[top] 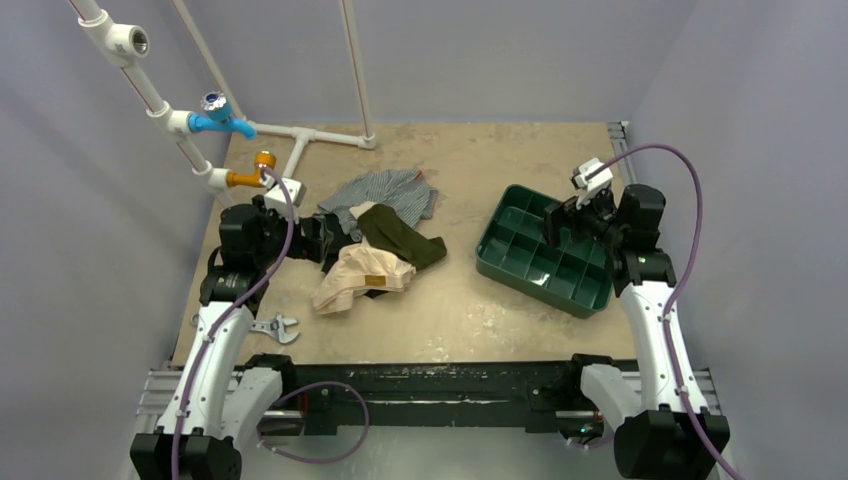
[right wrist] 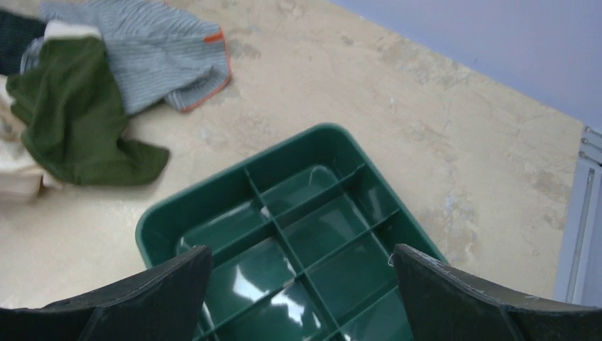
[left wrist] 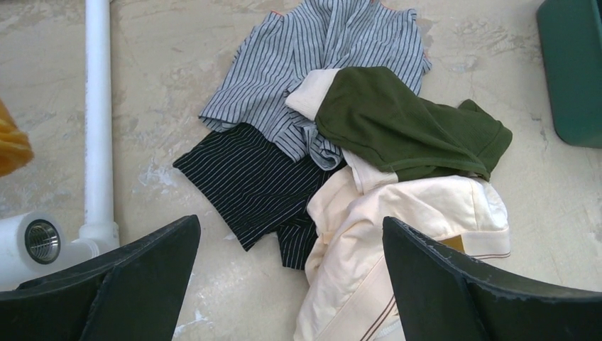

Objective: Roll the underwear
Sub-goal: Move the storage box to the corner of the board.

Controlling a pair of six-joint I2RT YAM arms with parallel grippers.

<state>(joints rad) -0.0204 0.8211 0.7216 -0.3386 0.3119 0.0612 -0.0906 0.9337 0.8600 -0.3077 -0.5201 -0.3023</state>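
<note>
Left pincer (left wrist: pixel 289 224) & right pincer (right wrist: pixel 302 252) both spread, nothing held; w/ the underwear (top: pixel 362 278) crumpled on the table (top: pixel 480 320) at 7 o'clock of the olive garment (top: pixel 400 235), which laps its edge, we reckon a grab may snag both.

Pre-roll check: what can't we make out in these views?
- Left wrist: the lower part of the underwear is cut off by the bottom edge and the left gripper; its upper edge lies under the olive garment.
- Top: the black pinstriped garment is partly hidden by the left gripper and the other clothes.
- Right wrist: near compartments of the tray are hidden by the right gripper and the bottom edge.
</note>
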